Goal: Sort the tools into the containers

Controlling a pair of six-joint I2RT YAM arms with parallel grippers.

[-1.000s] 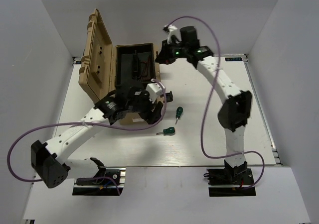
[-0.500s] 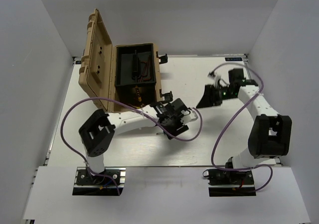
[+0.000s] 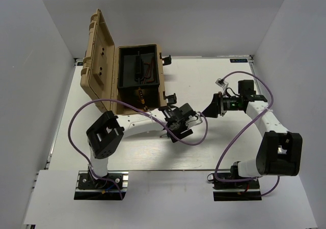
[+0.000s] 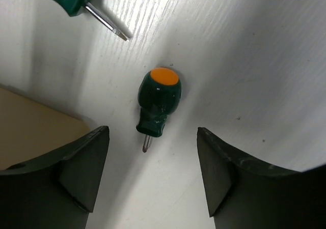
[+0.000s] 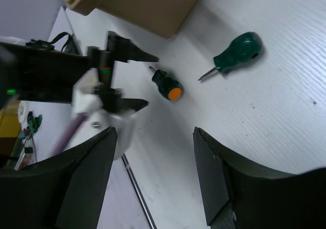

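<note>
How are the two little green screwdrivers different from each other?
The orange-capped screwdriver has a bright orange end on its handle; the other screwdriver has an end that looks all green. The orange-capped screwdriver shows right between the open fingers of the left gripper; the other screwdriver lies off to one side. Their tips point different ways. Both are stubby, green-handled and lying on the table.

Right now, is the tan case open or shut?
Open: the tan case has its lid swung up, and its dark inside shows.
</note>
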